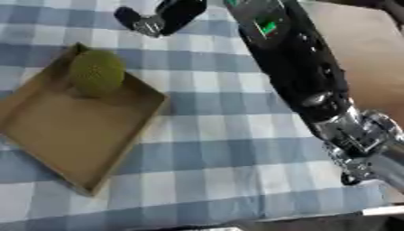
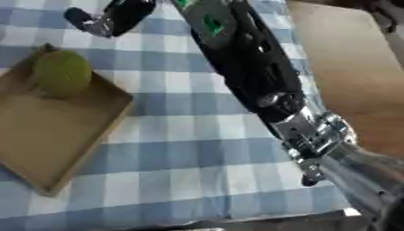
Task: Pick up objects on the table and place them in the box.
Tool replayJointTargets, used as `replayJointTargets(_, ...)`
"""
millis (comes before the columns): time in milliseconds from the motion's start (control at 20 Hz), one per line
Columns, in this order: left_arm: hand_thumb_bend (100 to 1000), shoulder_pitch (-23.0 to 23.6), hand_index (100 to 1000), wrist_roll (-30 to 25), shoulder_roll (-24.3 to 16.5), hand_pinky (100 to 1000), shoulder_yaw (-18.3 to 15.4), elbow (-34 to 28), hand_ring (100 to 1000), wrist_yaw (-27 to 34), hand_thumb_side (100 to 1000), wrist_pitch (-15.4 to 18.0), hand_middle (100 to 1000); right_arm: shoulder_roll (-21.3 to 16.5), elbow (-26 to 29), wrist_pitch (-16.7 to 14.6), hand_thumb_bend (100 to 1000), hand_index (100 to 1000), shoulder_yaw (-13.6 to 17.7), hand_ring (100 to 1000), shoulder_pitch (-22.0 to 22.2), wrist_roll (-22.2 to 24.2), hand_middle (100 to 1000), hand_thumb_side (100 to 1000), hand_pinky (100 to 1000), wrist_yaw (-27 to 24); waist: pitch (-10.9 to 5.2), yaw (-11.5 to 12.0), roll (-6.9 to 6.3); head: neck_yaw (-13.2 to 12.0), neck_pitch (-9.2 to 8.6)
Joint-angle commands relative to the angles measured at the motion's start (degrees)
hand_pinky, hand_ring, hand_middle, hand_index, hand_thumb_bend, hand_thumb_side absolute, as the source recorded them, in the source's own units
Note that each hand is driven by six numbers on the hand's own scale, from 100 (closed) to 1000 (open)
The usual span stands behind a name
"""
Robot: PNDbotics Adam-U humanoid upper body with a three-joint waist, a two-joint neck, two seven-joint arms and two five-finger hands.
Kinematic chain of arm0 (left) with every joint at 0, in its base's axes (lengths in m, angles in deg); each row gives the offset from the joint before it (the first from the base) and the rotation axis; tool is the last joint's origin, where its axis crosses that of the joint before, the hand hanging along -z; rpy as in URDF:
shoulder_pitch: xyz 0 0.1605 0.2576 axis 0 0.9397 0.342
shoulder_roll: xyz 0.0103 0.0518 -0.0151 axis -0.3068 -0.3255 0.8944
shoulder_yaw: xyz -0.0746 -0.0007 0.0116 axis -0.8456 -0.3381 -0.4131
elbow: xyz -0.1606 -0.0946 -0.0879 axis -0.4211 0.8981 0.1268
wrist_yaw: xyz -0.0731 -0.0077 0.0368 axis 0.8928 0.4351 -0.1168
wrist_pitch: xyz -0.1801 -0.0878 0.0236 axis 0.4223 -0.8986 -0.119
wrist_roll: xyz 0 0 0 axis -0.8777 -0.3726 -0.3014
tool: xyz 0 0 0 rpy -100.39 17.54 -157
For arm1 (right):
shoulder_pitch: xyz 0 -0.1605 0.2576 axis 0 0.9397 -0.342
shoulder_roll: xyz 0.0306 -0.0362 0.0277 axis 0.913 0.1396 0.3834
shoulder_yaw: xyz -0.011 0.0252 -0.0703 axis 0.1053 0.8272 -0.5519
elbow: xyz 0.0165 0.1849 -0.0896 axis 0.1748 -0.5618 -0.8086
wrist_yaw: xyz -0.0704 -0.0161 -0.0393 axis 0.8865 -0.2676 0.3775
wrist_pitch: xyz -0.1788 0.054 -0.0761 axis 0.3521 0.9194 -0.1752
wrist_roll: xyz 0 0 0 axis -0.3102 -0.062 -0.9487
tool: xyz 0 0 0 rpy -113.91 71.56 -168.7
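while the camera looks down on a table [image 1: 229,149] covered by a blue and white checked cloth, a shallow brown cardboard box [image 1: 55,135] sits on the left side, turned at an angle so one corner points away from the robot. inside the box, in its far corner, rests a round, bumpy yellow-green ball [image 1: 96,72], touching the box wall behind it. the rest of the box floor shows bare cardboard.

the robot's right arm [image 1: 296,67], black with a green patch near the top and silver joints lower down, stretches from the lower right diagonally up across the cloth. its right hand [image 1: 162,18] hangs above the far part of the table, just beyond the box corner and apart from the ball. the black fingers look partly bent, with nothing visible between them, though i cannot tell for sure whether the hand is clenched or relaxed.

beyond the cloth on the right lies a plain brown surface [image 2: 355,67]. the left hand does not show.
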State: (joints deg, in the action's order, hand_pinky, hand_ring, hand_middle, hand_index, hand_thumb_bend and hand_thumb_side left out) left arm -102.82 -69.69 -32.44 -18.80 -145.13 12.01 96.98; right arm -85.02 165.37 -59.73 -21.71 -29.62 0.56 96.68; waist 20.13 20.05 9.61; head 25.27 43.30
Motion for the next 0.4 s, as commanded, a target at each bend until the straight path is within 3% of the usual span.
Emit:
replayJointTargets(50, 536, -0.14, 696, 0.57, -1.41, 726, -0.50, -0.83, 713, -0.10, 381, -0.11, 702, -3.98, 1.04, 1.57, 100, 900, 2.65, 930, -1.00, -0.42, 825, 269, 903, -6.73, -1.42, -0.25, -0.91, 0.01, 0.17)
replayJointTargets(400, 528, 0.65, 695, 0.36, -1.51, 728, -0.74, -0.83, 715, -0.63, 387, -0.54, 707, -11.65, 1.49, 3.88, 100, 887, 6.81, 921, 1.58, -2.89, 809, 349, 900, -20.30, -1.32, -0.97, -0.89, -0.99, -0.03)
